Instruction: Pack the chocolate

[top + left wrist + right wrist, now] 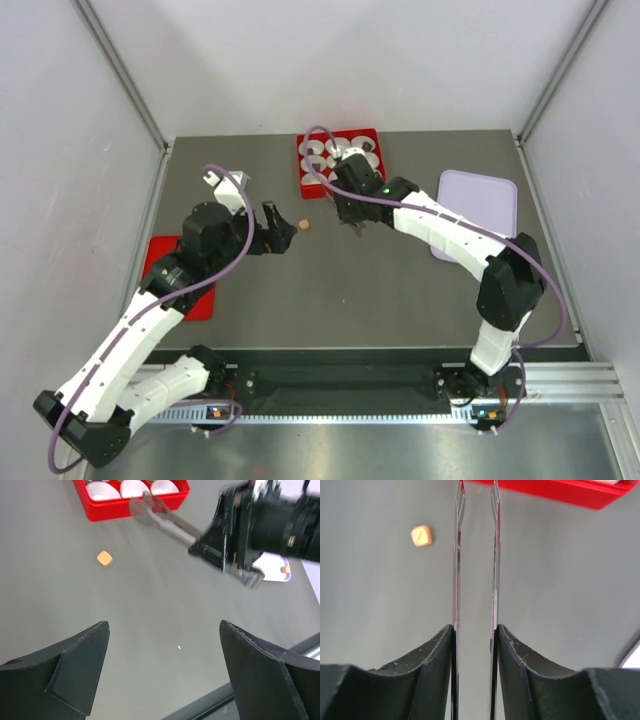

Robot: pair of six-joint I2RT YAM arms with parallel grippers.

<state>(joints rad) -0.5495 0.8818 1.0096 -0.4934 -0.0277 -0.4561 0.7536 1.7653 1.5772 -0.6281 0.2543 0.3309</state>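
Packing unfinished: one tan chocolate (304, 227) lies loose on the table (400, 300), short of the red tray (100, 509) of paper cups (134, 487); right gripper (475, 630) clamps tweezers (457, 555), nothing seen between the blades; left gripper (282, 230) hovers nearby, wide open, empty.

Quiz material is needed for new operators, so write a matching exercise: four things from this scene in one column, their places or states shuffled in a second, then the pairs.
1. small tan chocolate sweet
2. white fluted paper cups
3. thin metal tweezers
4. black left gripper

A. wide open, holding nothing
B. sitting inside the red plastic tray
C. lying loose on the grey table
D. clamped in the right gripper

Pairs: 1-C, 2-B, 3-D, 4-A
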